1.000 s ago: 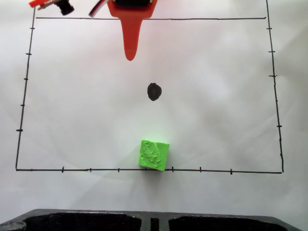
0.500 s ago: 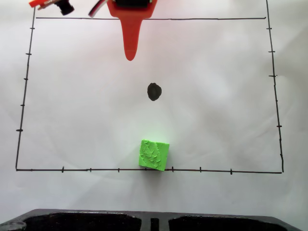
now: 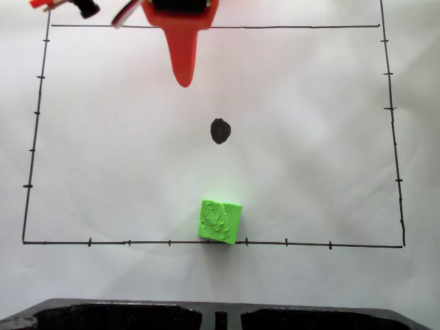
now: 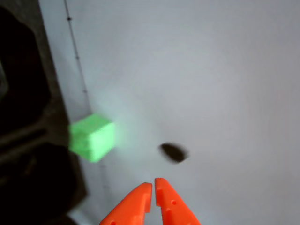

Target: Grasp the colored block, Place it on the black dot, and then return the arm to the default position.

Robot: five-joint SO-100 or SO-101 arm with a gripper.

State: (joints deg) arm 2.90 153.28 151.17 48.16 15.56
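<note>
- A sheet of white paper (image 3: 309, 137) covers the table in the fixed view, ruled with a thin black border (image 3: 206, 243) of lines and tick marks that frames the working area.
- A black moulded tray edge (image 3: 137, 313) runs along the bottom of the fixed view, below the border; in the wrist view the same dark mass (image 4: 23, 140) lies along the left side, beyond the ruled line.
- The orange arm (image 3: 180, 14) enters from the top edge of the fixed view, above the black dot, with red, white and black wires (image 3: 124, 15) trailing to its left across the upper border line.
- The gripper (image 3: 183, 81) tapers to a point that hangs above the black dot and a little to its left in the fixed view, clear of it. In the wrist view the gripper (image 4: 153, 185) shows two orange fingers (image 4: 136, 201) drawn together, tips nearly touching with only a thin slit between them, and nothing held.
- The colored block (image 3: 220, 221), a neon-green cube with a rough top face, sits on the paper well below the black dot in the fixed view, its lower edge just at the bottom border line. In the wrist view the block (image 4: 92, 137), blurred, lies left of the dot, close to the dark tray.
- The black dot (image 3: 220, 130) marks the middle of the bordered area, uncovered; in the wrist view it (image 4: 173, 152) lies just ahead of the fingertips, to their right.
</note>
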